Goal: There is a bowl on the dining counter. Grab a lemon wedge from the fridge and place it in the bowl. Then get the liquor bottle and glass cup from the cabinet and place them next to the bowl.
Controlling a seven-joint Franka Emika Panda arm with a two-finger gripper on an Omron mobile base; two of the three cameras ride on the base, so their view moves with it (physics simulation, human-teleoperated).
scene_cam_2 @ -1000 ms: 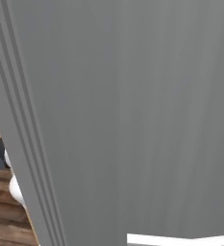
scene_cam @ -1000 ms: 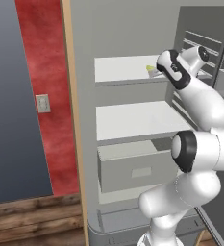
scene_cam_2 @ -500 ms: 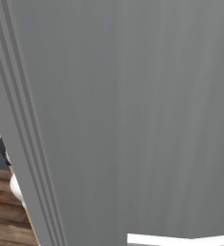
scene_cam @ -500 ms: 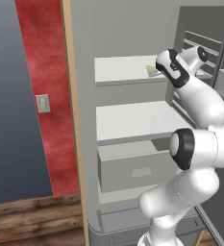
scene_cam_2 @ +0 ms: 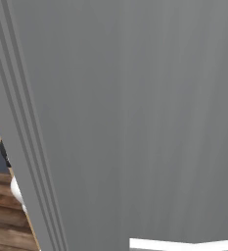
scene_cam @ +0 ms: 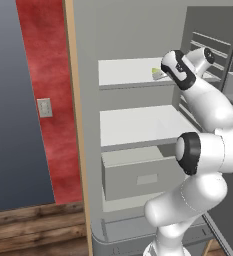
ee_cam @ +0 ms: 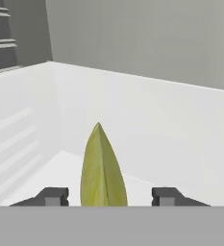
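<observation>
1. Claw (ee_cam: 104, 197) jaws stand apart, one fingertip (ee_cam: 53, 196) at 9 o'clock of the lemon wedge (ee_cam: 102, 170) and the other at 3 o'clock, with a gap on each side; nothing is gripped yet.
2. Lemon wedge sits on the fridge's upper white shelf (scene_cam: 128, 72), pointing toward 12 o'clock in the hand view; in the left base view it shows as a small yellow-green speck (scene_cam: 157, 74) just at 9 o'clock of the wrist.
3. Risk: the wedge is narrow and tapered, so fingers closing unevenly could squeeze it out toward 12 o'clock, deeper along the shelf.
4. Risk: a shallow pinch may catch only the thin edge and drop it on the way out.
5. Farther off, the fridge (scene_cam: 138, 30) walls sit close around the hand; a wide retreat could knock the wrist against them.
</observation>
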